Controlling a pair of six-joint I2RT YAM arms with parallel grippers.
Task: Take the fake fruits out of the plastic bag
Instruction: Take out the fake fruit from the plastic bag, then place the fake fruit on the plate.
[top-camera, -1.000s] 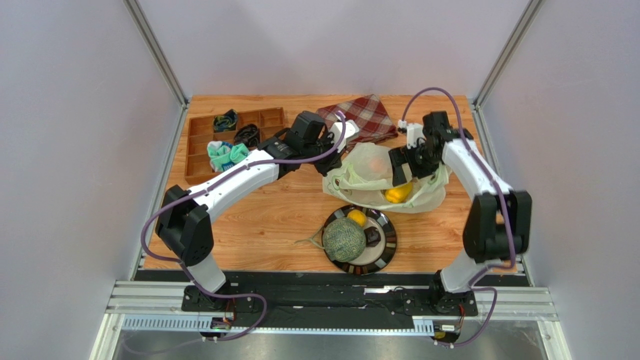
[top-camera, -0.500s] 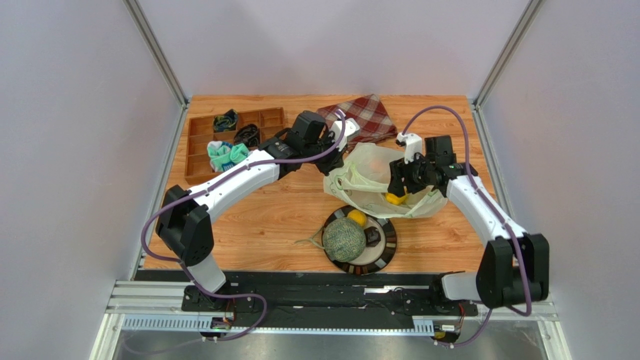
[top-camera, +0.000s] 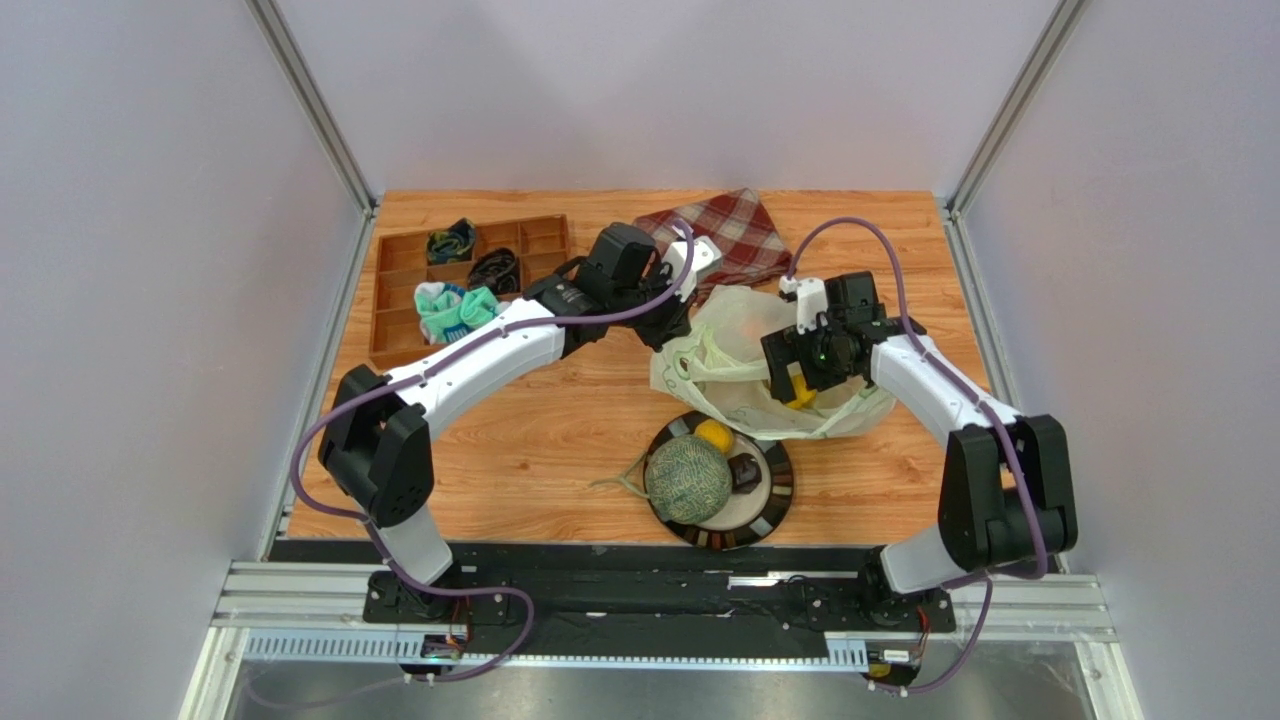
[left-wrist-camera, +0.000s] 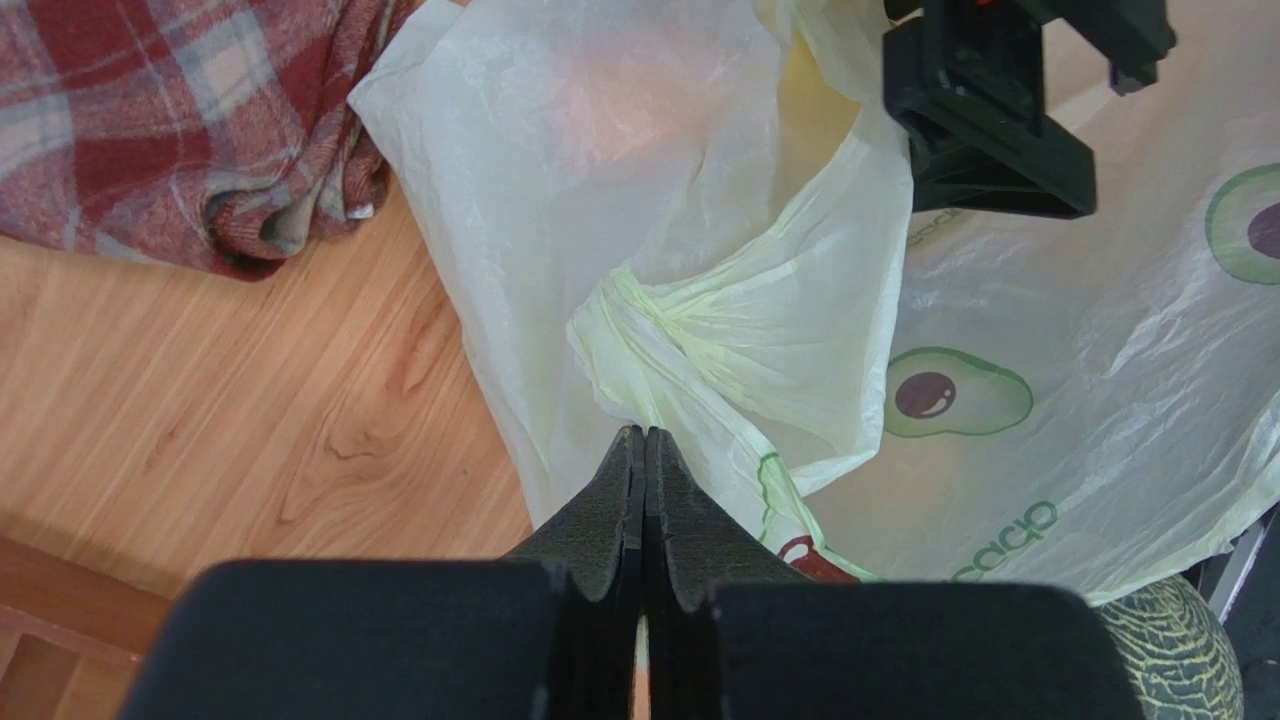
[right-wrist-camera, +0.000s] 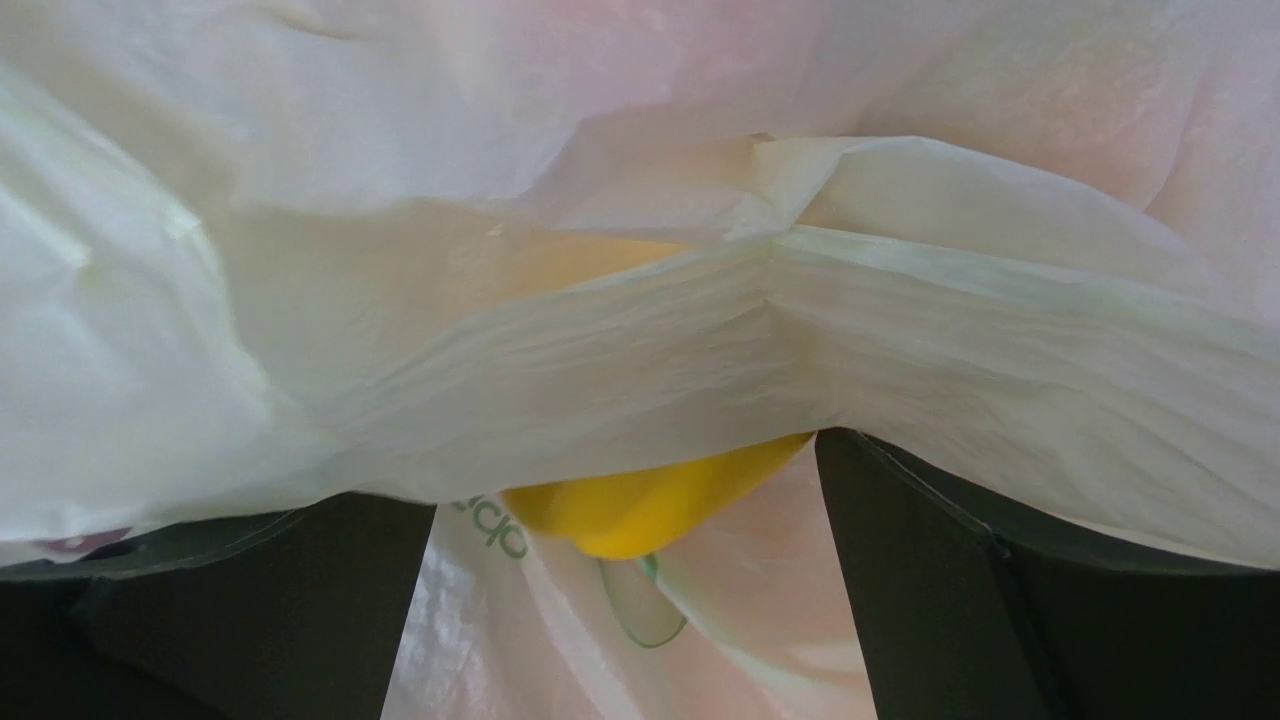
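Observation:
The plastic bag (top-camera: 736, 353) lies crumpled mid-table, behind the plate; it also shows in the left wrist view (left-wrist-camera: 706, 285). My left gripper (top-camera: 672, 312) is shut on the bag's twisted handle (left-wrist-camera: 643, 432) at its left edge. My right gripper (top-camera: 796, 372) is open, its jaws wide apart inside the bag's mouth with bag film draped over them (right-wrist-camera: 624, 585). The yellow pepper-like piece (right-wrist-camera: 646, 503) lies between the jaws, untouched, and peeks out in the top view (top-camera: 800, 396). The netted melon (top-camera: 687, 477) and small yellow citrus (top-camera: 714, 435) sit on the dark-rimmed plate (top-camera: 775, 503). Mango and orange are hidden.
A red plaid cloth (top-camera: 724, 234) (left-wrist-camera: 166, 120) lies behind the bag, close to my left gripper. A wooden compartment tray (top-camera: 403, 285) with socks and cables stands at the back left. A small dark item (top-camera: 745, 476) lies on the plate.
My right gripper has moved left and down into the bag's mouth, and the arm's elbow swung out and back. My left gripper has kept its hold on the handle.

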